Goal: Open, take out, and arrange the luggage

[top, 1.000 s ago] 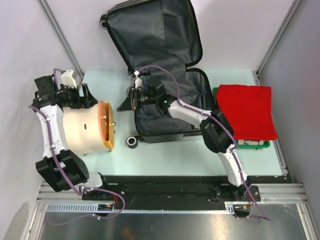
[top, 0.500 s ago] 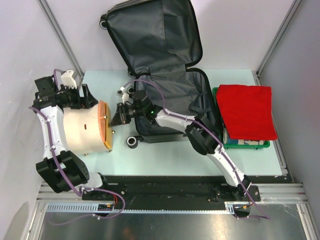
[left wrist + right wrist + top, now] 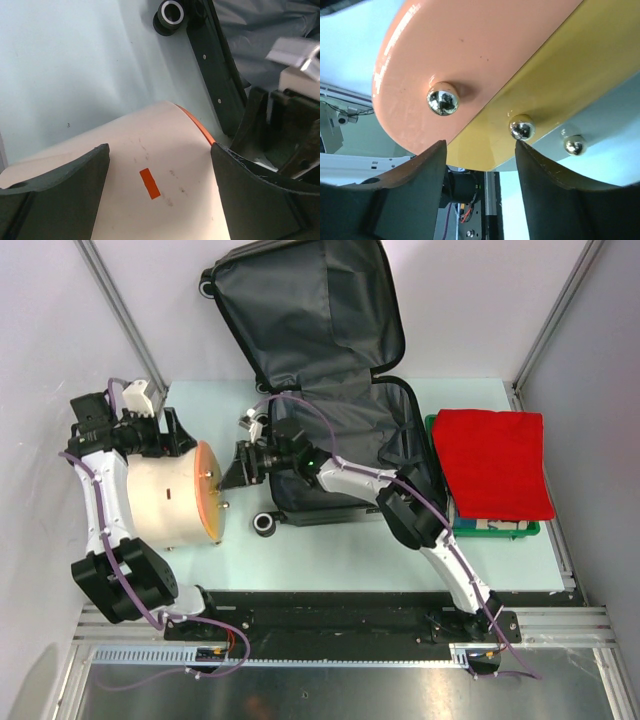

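Observation:
The luggage lies open at the middle back, with its grey-lined lid raised and its base on the table. A beige cylinder with an orange face lies on its side at the left. My left gripper is open, its fingers spread over the cylinder's top without closing on it. My right gripper is open just in front of the orange face. One chrome knob sits by its right fingertip and another lies above its left finger.
A red cloth covers a green bin right of the luggage. A luggage wheel sits between the cylinder and the suitcase base, and also shows in the left wrist view. Frame posts stand at both back corners.
My right gripper has moved a little left and toward the front, from the gap between the luggage and the cylinder to the cylinder's orange face. The left arm has not moved.

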`<state>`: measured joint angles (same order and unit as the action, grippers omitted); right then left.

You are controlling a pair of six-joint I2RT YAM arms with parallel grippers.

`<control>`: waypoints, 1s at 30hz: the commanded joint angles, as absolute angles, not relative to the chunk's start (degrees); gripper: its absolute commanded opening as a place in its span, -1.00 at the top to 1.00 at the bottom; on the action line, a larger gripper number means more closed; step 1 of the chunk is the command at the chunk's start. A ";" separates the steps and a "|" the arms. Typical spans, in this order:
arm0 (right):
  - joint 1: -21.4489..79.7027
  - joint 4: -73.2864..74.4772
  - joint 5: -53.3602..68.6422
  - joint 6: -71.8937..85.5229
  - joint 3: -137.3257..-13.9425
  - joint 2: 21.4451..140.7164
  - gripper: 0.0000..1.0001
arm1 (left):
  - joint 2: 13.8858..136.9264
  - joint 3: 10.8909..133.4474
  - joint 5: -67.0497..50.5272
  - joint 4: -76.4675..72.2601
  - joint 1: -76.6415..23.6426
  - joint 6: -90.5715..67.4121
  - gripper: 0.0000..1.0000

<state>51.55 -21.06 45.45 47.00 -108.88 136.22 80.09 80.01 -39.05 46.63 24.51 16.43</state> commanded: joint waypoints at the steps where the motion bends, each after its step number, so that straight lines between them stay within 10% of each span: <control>1: 48.95 -27.59 46.67 47.37 -106.00 129.29 -0.29 | 82.44 79.19 -38.23 53.53 24.08 16.70 -0.74; 22: 51.77 -19.61 44.65 53.88 -120.85 139.13 -0.27 | 82.09 79.37 -37.62 53.53 24.08 16.96 -0.74; 30: 51.68 -19.60 44.56 53.08 -119.27 138.34 0.13 | 82.62 79.45 -37.88 53.35 24.08 16.96 -0.73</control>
<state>51.90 -17.76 44.82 53.15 -118.39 139.24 81.34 80.09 -39.81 45.91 24.49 15.59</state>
